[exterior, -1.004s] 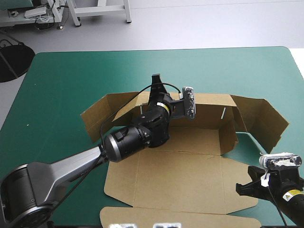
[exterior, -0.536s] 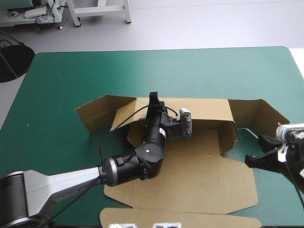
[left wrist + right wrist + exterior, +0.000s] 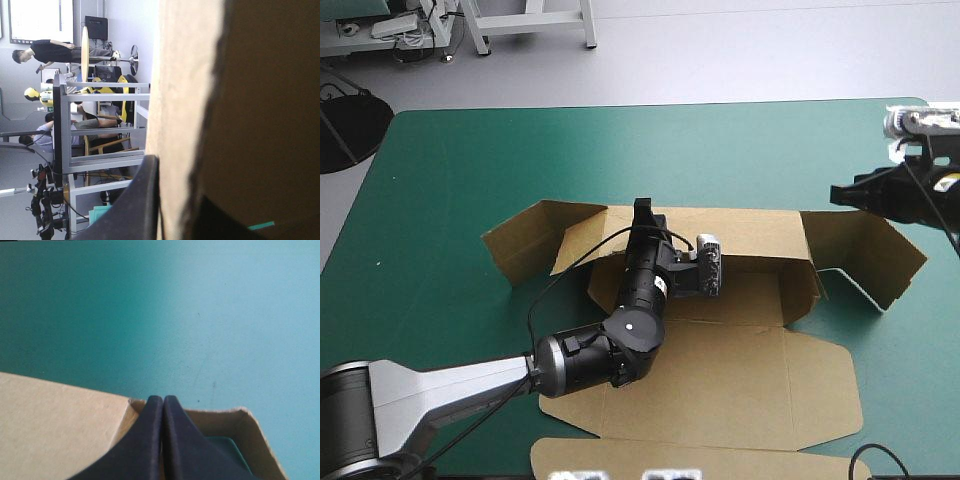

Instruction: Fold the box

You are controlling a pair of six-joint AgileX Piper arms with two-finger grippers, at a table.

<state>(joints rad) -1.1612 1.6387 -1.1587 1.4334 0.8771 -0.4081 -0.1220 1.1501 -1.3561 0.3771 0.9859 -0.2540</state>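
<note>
Brown cut-board box, rear wall raised, on teal-green cover: left gripper pinches that wall; right gripper hovers by the right flap, black fingers pressed together.

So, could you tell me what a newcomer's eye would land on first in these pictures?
The half-formed brown box sprawls across the middle of the teal-green table, its back wall raised and its flaps spread. The left gripper reaches over it and pinches that back wall, while the right gripper hangs shut near the box's right-hand flap, toward the table's far right corner.
</note>
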